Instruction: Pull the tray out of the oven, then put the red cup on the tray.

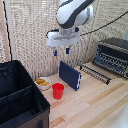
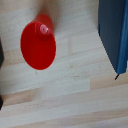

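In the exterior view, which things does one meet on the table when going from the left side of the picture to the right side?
Big black fabric case → small white bowl → red cup → navy-blue slab → tray → oven.

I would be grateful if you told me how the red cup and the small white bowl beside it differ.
The red cup is plain bright red and taller than it is wide; the white bowl is low and shallow. The cup looks empty, while the bowl holds something yellow. Both stand on the wooden table, apart from the hand.

Bright, even light; soft, blurry low-resolution pictures.
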